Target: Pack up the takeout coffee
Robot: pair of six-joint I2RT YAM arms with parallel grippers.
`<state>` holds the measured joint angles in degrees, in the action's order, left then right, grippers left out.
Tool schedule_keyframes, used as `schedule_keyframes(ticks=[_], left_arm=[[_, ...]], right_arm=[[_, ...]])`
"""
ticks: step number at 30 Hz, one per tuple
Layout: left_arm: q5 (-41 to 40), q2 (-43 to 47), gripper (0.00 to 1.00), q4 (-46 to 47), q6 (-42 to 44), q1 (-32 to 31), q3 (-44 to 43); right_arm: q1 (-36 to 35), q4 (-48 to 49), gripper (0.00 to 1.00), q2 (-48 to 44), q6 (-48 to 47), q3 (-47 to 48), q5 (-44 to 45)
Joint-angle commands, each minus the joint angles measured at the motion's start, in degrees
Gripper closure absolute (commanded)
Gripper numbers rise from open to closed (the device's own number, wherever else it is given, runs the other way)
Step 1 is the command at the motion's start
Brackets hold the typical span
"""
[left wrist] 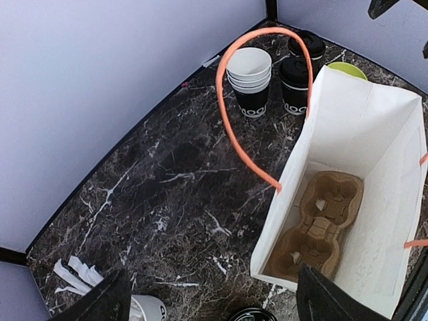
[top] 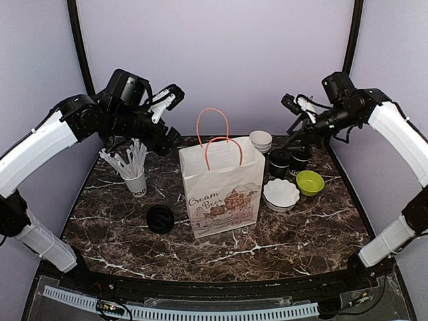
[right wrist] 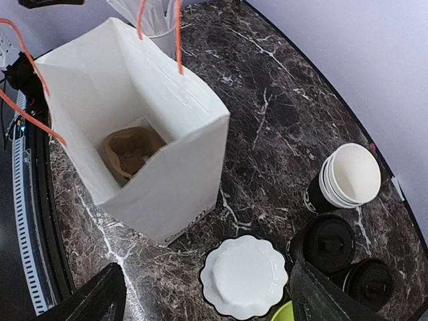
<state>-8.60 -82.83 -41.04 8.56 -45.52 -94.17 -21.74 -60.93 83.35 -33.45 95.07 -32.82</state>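
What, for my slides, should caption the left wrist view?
Open bag with empty carrier inside; two lidded coffees beyond.

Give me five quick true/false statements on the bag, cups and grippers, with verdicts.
1. The carrier inside the paper bag already holds a lidded cup. False: the carrier is empty; both lidded cups stand on the table, on the right arm's side of the bag.
2. The left gripper and right gripper are open and hold nothing. True.
3. A loose black lid lies on the table on the left arm's side of the bag. True.
4. The green bowl sits inside the bag. False: it is on the table, next to the white bowl.
5. The bag stands upright with its mouth open. True.
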Motion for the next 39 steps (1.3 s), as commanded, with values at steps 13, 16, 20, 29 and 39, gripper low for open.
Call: schedule_keyframes(ticks=[13,16,20,29,39], left_arm=[[8.39,1.99,0.07,1.31,1.12,1.22,-1.6],[10.89,1.03,0.07,1.67,1.15,1.16,-2.3],[11.51,1.02,0.08,1.79,0.88,1.17,-1.93],[11.35,2.64,0.08,2.41,0.67,1.17,0.13],[11.76,1.78,0.08,2.6,1.27,1.14,0.68]], right_arm=[[8.3,7.26,0.15,8.36,-0.09,-4.33,17.36],[7.97,4.49,0.15,14.28,-1.85,2.72,19.65],[7.56,0.12,0.12,22.1,-3.5,10.94,19.81],[5.21,-4.84,0.02,32.5,-5.46,20.85,24.0],[4.54,-8.81,0.1,37.38,-6.1,25.2,26.05]])
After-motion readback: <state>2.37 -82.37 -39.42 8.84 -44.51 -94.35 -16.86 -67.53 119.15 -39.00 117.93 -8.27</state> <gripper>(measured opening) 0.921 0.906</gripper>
